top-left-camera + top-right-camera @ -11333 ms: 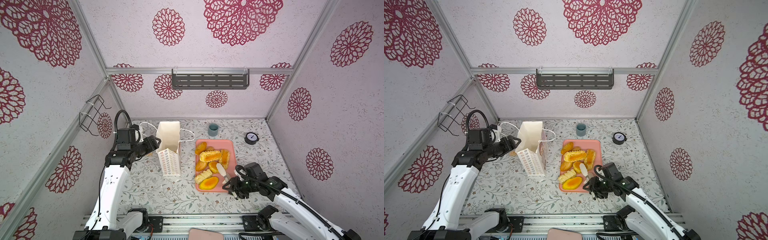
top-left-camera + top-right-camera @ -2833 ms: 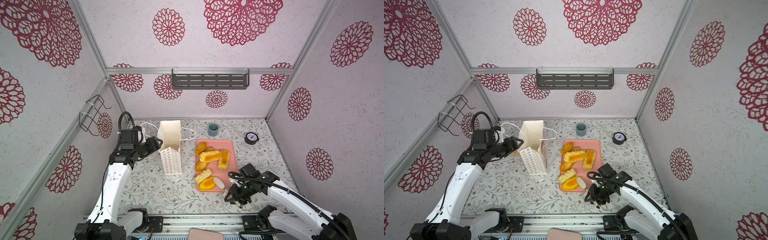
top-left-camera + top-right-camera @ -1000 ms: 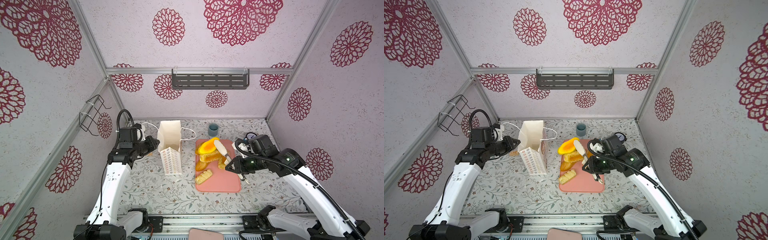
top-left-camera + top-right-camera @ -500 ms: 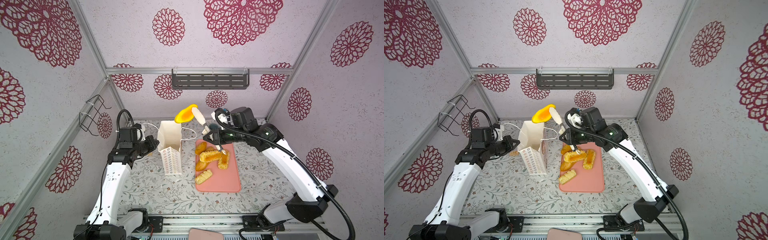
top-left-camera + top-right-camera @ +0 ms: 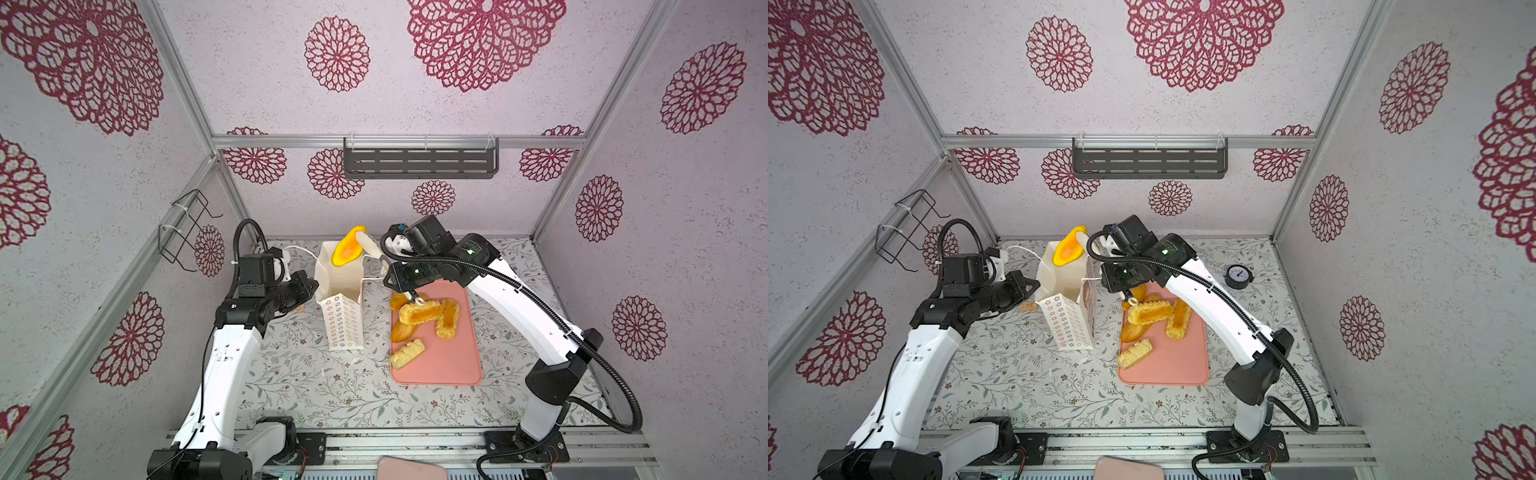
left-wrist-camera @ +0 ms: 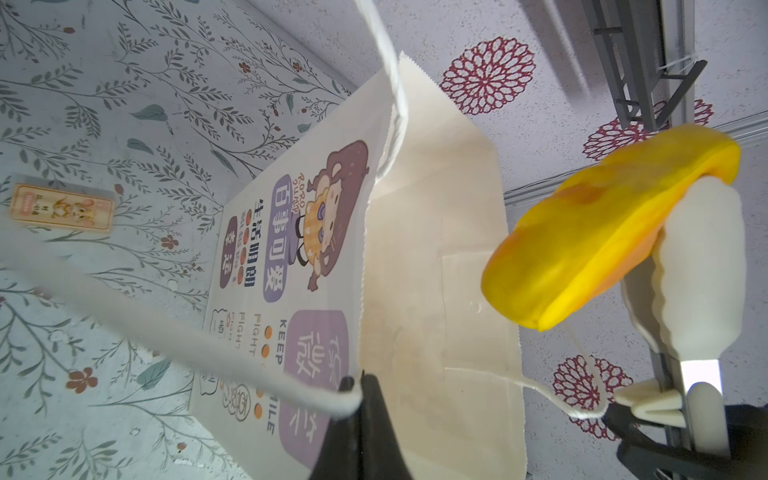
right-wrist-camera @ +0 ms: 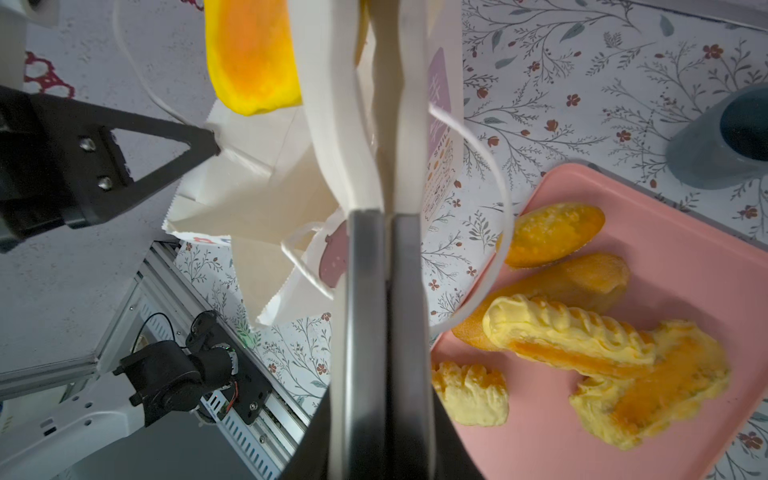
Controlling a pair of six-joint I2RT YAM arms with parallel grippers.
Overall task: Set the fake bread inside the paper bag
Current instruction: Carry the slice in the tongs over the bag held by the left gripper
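The white paper bag [image 5: 344, 326] stands upright left of the pink tray [image 5: 440, 365], mouth open. My left gripper [image 6: 361, 384] is shut on the bag's near rim [image 5: 312, 286]. My right gripper [image 7: 384, 407] is shut on the metal handles of white tongs [image 6: 698, 266]. The tongs pinch a yellow-orange piece of fake bread [image 5: 348, 251], which hangs tilted just above the bag's mouth [image 5: 1068, 250]. Several more pieces of fake bread [image 5: 419, 313] lie on the tray's far half. Whether anything lies inside the bag I cannot tell.
A small orange packet [image 5: 1027, 306] lies on the table under my left arm. A round gauge [image 5: 1237, 276] sits at the back right and a teal cup [image 7: 723, 137] beyond the tray. A grey shelf [image 5: 419, 162] hangs on the back wall.
My right arm has carried the tongs and the bread from over the tray up and left to the bag, then lowered them a little towards its mouth. The left gripper stays at the bag's rim.
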